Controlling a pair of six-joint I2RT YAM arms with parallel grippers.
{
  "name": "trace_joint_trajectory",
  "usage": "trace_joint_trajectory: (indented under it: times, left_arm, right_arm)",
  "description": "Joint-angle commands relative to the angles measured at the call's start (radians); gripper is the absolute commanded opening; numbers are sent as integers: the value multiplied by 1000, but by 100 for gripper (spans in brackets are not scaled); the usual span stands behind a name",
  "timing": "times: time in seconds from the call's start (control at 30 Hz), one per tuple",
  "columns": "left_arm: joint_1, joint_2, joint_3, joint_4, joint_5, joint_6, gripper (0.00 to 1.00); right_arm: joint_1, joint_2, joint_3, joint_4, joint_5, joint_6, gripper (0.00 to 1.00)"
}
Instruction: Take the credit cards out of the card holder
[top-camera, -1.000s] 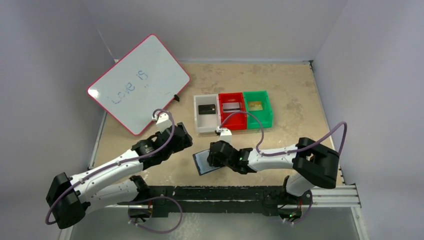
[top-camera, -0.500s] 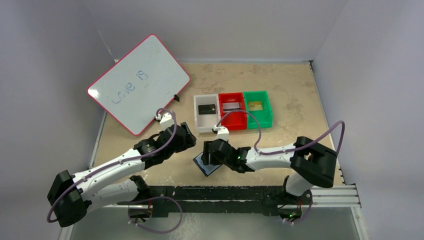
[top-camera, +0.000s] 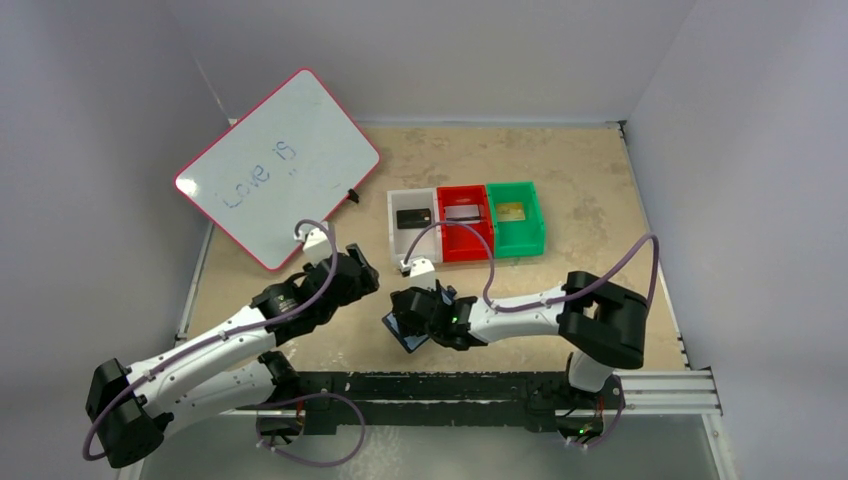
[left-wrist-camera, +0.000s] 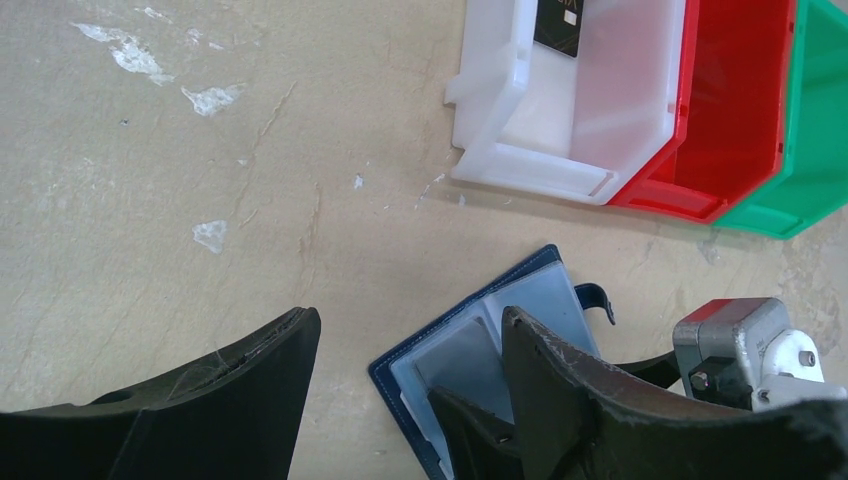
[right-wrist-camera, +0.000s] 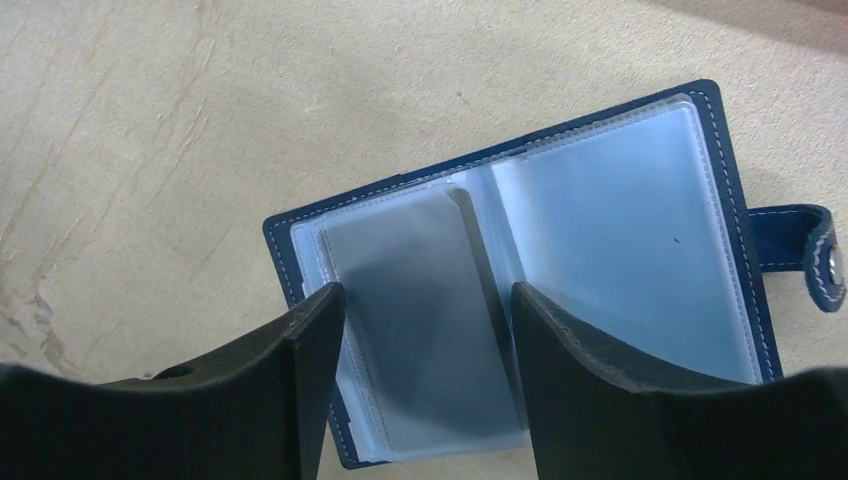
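Your three credit cards (top-camera: 413, 217) already sit in the bins (top-camera: 466, 236); the card holder (right-wrist-camera: 520, 270) looks empty. Both claws, left claw (left-wrist-camera: 405, 385) and right claw (right-wrist-camera: 428, 375), gape wide, holding nothing.

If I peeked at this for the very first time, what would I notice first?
Probably the three bright bins in a row mid-table: white bin, red bin, green bin, each with a card inside. Nearer the robot, the blue card holder lies open under the right hand, its clear pockets looking empty. A pink-edged whiteboard leans at the back left.
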Motion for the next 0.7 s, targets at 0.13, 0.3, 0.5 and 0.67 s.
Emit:
trace_joint_trajectory:
  times: [0.13, 0.3, 0.5, 0.67]
  left_arm:
    - [-1, -7, 17, -6, -33, -5, 67]
    - [-2, 7, 17, 10, -12, 7, 67]
    - [-1, 29, 10, 46, 33, 19, 67]
    - [-1, 51, -6, 107, 108, 26, 67]
  right_arm:
    - [7, 31, 13, -76, -37, 96, 57]
    - [6, 5, -17, -41, -75, 197, 51]
    - [3, -11, -42, -37, -76, 391, 36]
    - [-28, -37, -138, 152, -120, 502, 27]
